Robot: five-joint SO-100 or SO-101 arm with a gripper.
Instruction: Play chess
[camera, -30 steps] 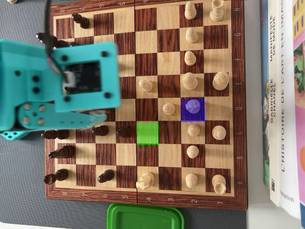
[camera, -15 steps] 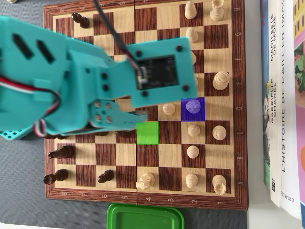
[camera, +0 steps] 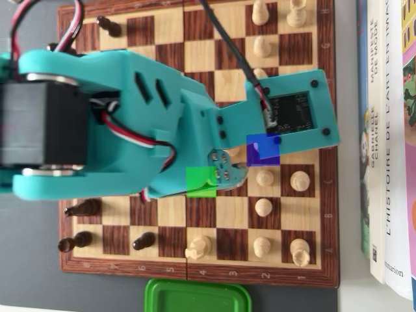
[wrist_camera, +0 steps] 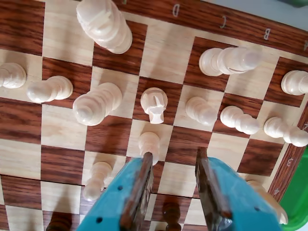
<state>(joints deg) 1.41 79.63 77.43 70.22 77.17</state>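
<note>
A wooden chessboard (camera: 195, 272) fills the overhead view, its lettered rim (wrist_camera: 192, 14) running along the top of the wrist view. My teal arm (camera: 130, 123) reaches across its middle, and a fingertip shows beside the wrist camera mount (camera: 292, 114) from above. In the wrist view my gripper (wrist_camera: 174, 159) is open above the squares, with nothing held between its brown pads (wrist_camera: 144, 178). A light pawn (wrist_camera: 149, 142) stands right at the left fingertip. A light knight (wrist_camera: 155, 103) stands one square farther on. A dark piece (wrist_camera: 171, 214) shows low between the jaws, on the board below.
A blue marked square (camera: 263, 149) and a green marked square (camera: 201, 181) lie partly under the arm. Light pieces (camera: 263, 207) crowd the right columns and dark pieces (camera: 81, 208) the left. A green lid (camera: 198, 296) lies below the board. Books (camera: 383, 130) stand to the right.
The arm has swept rightward across the board, from over the dark pieces to over the light side. It now covers the piece on the blue square.
</note>
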